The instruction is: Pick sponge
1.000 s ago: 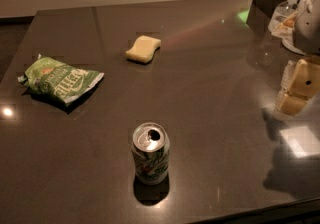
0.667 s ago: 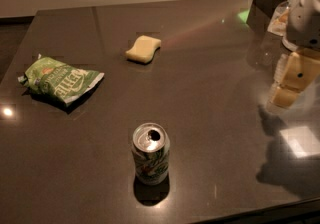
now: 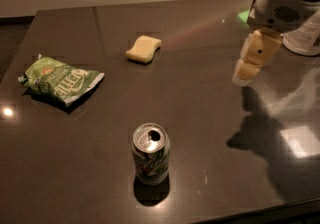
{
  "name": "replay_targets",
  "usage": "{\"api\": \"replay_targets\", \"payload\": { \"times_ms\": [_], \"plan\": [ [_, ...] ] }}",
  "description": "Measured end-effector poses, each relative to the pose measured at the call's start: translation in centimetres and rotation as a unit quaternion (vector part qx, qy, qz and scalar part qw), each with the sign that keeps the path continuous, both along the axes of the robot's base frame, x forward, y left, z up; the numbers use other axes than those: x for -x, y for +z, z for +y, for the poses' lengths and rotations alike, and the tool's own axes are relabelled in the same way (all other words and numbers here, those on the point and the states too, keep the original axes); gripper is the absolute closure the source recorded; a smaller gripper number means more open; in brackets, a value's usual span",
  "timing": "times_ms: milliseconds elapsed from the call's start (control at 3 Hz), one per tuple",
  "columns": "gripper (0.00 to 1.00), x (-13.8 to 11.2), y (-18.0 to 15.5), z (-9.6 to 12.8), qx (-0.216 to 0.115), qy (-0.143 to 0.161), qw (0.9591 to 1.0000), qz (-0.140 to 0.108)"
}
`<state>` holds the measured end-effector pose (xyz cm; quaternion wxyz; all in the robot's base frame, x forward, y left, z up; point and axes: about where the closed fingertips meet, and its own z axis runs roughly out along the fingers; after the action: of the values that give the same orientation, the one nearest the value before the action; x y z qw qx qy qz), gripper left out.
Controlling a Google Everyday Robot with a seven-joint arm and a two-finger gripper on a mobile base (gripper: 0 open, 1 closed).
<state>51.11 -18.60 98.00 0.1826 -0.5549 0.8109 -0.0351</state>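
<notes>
The can (image 3: pixel 150 154) stands upright near the table's (image 3: pixel 210 118) front edge, nearer than the gripper (image 3: pixel 245 74) and to its left. The gripper hangs above the table's right side, spread wide open. The bag (image 3: pixel 62 80) lies far left. The sponge (image 3: pixel 143 48) lies farther back, left of the gripper, with bare dark tabletop between.

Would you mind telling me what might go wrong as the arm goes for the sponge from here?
1. The gripper hangs over the table, far from the sponge; a low sweep across could shove the soft sponge instead of straddling it.
2. The sponge lies flat, so descending too deep could strike the table.
</notes>
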Motion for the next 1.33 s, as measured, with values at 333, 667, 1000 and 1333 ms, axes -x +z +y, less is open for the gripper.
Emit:
{"api": "replay_targets", "payload": {
  "times_ms": [333,667,1000,1333],
  "plan": [
    [0.0,-3.3,-1.1,1.9,-0.026,-0.021,0.9994,-0.009],
    [0.0,-6.5,-2.8,4.5,-0.053,-0.038,0.9977,-0.017],
    [0.0,-8.8,-4.6,7.3,-0.073,-0.042,0.9962,-0.02],
    [0.0,-10.5,-6.1,9.7,-0.086,-0.041,0.9954,-0.017]
  ]
}}
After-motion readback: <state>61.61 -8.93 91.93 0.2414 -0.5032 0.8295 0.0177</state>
